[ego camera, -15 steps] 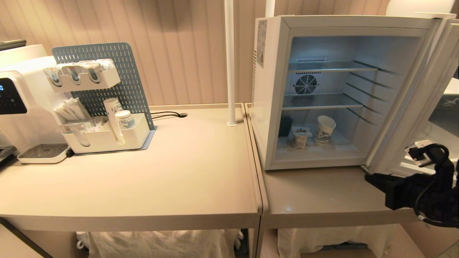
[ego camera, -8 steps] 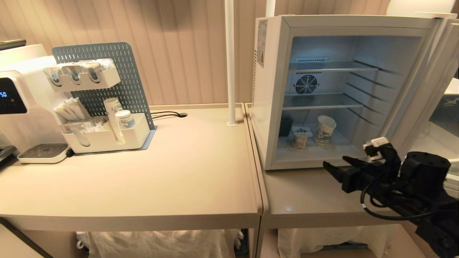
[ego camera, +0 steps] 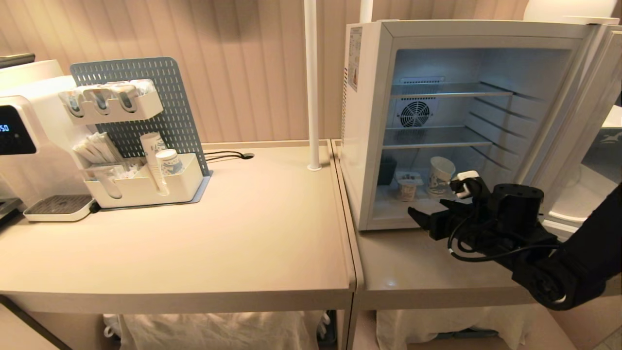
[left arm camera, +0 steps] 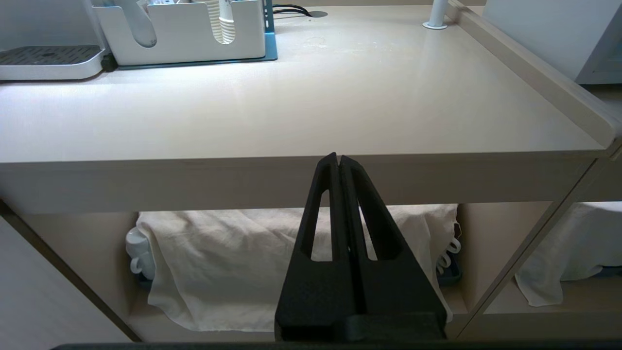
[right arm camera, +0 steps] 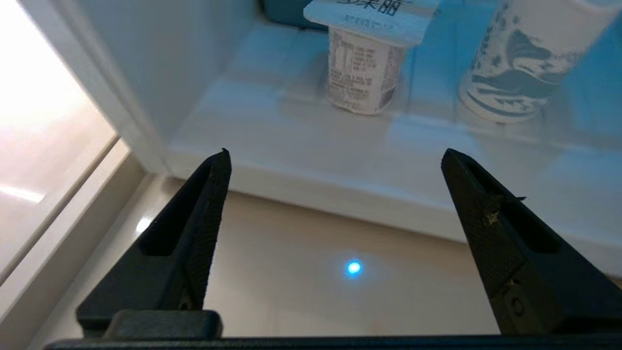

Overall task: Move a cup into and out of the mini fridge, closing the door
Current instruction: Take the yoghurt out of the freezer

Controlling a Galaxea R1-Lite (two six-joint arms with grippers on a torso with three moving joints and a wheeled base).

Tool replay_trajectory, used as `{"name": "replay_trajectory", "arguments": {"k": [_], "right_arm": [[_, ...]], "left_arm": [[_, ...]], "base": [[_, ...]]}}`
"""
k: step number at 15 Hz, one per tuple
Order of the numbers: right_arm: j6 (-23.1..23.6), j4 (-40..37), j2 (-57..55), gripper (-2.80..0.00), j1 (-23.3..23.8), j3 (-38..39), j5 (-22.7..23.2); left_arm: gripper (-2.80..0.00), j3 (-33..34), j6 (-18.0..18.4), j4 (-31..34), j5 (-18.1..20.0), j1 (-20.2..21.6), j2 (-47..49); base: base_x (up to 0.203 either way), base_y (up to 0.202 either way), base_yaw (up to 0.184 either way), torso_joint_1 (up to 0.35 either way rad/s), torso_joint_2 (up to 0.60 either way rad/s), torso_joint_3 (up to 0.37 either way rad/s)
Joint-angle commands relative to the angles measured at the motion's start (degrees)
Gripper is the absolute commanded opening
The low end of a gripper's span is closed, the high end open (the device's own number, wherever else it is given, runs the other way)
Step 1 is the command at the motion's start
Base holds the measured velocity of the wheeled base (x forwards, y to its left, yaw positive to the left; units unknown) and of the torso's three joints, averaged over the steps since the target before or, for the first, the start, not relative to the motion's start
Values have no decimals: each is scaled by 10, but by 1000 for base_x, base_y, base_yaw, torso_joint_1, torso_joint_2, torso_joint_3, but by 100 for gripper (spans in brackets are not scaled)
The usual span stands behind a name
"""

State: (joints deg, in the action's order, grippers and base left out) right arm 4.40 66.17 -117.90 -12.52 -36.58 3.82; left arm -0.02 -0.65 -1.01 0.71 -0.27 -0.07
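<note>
cup point(ego camera: 440, 176): printed paper | pot point(right arm camera: 365, 73): plastic, foil lid | shelves point(ego camera: 437, 138): wire metal

Warm, even room light; cool blue glow inside the fridge point(ego camera: 374, 121). Small glare spot on the table point(ego camera: 390, 282). Straight edges bow near the frame borders.

Mini fridge point(ego camera: 369, 121): you find it at the back of the right table point(ego camera: 413, 267), its front open toward you.
Door point(ego camera: 573, 126): swung out to the fridge's right.
Cup point(ego camera: 440, 176): on the fridge floor, below both wire shelves point(ego camera: 437, 138).
Foil-lidded pot point(ego camera: 407, 185): just beside the cup, on its left.
Right gripper point(ego camera: 427, 214): you see it before the fridge's sill, over the table, apart from cup and pot.
Left gripper point(left arm camera: 338, 160): before the left table's point(ego camera: 194, 243) front edge.
Organiser rack point(ego camera: 141, 184): left table, rear left; water dispenser point(ego camera: 24, 141) to its left.
Pole point(ego camera: 311, 87): between rack and fridge.
</note>
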Motion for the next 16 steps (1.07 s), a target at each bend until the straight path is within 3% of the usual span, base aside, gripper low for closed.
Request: {"name": "replay_trajectory", "arguments": {"k": [1, 16], "right_arm": [[-6, -31, -21, 0, -1, -57, 0], [-14, -144, -135, 0, 8, -241, -16]], "left_arm": [[-280, 0, -1, 0, 0, 0, 0], [-280, 0, -1, 0, 0, 0, 0]], "base": [[0, 0, 0, 0, 0, 0], [0, 0, 0, 0, 0, 0]]}}
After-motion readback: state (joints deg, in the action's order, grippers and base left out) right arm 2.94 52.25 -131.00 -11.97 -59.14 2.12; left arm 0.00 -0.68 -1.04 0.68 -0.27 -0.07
